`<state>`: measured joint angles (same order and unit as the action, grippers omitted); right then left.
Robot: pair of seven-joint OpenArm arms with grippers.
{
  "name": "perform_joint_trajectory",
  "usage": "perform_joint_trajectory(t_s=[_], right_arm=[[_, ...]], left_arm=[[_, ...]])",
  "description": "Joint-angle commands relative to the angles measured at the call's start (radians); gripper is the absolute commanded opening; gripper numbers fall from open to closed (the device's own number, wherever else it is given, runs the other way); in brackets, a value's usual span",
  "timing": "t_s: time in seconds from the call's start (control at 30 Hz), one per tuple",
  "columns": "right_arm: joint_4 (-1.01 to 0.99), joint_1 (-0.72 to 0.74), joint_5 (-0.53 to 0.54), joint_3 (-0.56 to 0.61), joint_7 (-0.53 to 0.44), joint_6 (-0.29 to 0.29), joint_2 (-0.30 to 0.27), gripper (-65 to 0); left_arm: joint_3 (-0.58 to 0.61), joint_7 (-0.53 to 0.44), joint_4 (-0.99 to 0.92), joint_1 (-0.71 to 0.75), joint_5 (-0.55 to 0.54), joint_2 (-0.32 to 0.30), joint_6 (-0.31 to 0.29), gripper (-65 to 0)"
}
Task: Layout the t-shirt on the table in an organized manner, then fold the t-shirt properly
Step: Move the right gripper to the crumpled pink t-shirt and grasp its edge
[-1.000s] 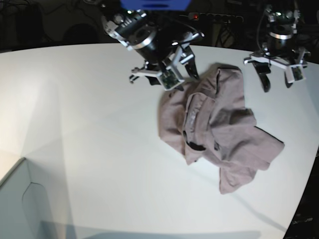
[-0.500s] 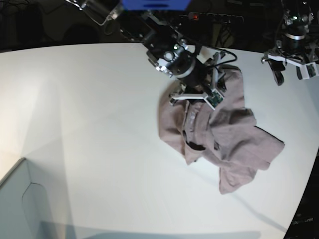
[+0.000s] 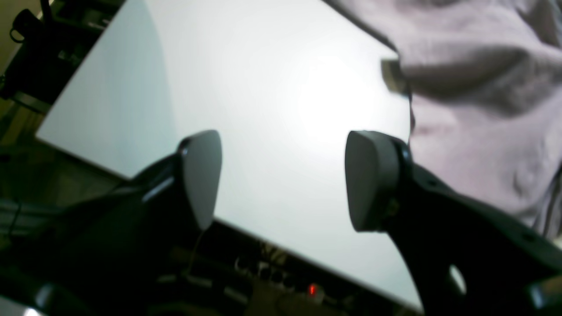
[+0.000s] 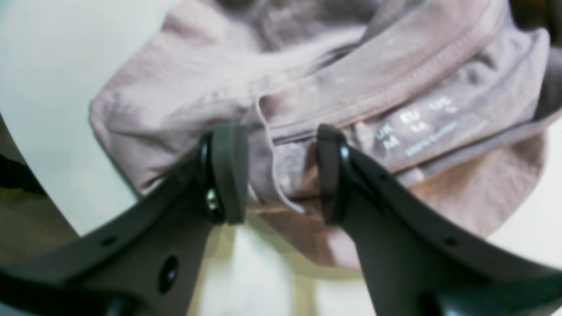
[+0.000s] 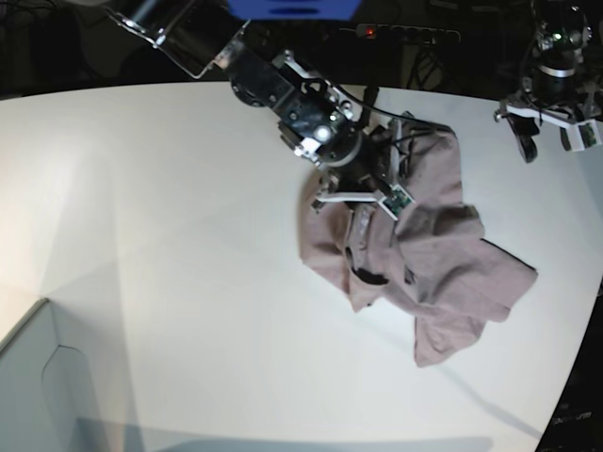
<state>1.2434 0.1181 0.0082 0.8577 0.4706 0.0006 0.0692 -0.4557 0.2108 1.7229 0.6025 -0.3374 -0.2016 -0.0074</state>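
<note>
The mauve t-shirt [image 5: 433, 254] lies crumpled on the right part of the white table [image 5: 188, 235]. My right gripper [image 5: 358, 205] reaches across from the back and is down on the shirt's upper left part. In the right wrist view this gripper [image 4: 279, 175] is open, its jaws straddling a folded edge of the t-shirt [image 4: 395, 79] beside the printed neck label [image 4: 417, 127]. My left gripper [image 5: 551, 141] hovers at the table's far right back corner, apart from the cloth. In the left wrist view it [image 3: 285, 180] is partly open over bare table [image 3: 263, 87], with the t-shirt [image 3: 474, 109] at upper right.
A pale box-like corner piece [image 5: 38, 377] stands at the bottom left. Dark cables and a power strip [image 5: 405, 33] run behind the table's back edge. The table's curved edge passes close to the shirt on the right.
The right arm swung right and down from beside the shirt onto its upper left part. The left arm drew back to the far right corner and has stayed there.
</note>
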Motion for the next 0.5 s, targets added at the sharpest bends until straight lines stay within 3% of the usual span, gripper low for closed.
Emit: perform_joint_trajectory(t_s=[0.0, 0.3, 0.47], right_arm=[[0.012, 0.013, 0.005, 0.002, -0.022, 0.002, 0.016, -39.6], [0.012, -0.013, 0.005, 0.005, -0.020, 0.005, 0.016, -40.1], [0.016, -0.025, 0.005, 0.007, -0.020, 0.006, 0.016, -52.6]], left_arm=[[-0.005, -0.021, 0.015, 0.004, 0.001, -0.008, 0.001, -22.7], [-0.004, -0.021, 0.015, -0.008, -0.002, -0.008, 0.001, -22.7], [-0.004, -0.021, 0.015, -0.010, -0.002, -0.008, 0.001, -22.7]])
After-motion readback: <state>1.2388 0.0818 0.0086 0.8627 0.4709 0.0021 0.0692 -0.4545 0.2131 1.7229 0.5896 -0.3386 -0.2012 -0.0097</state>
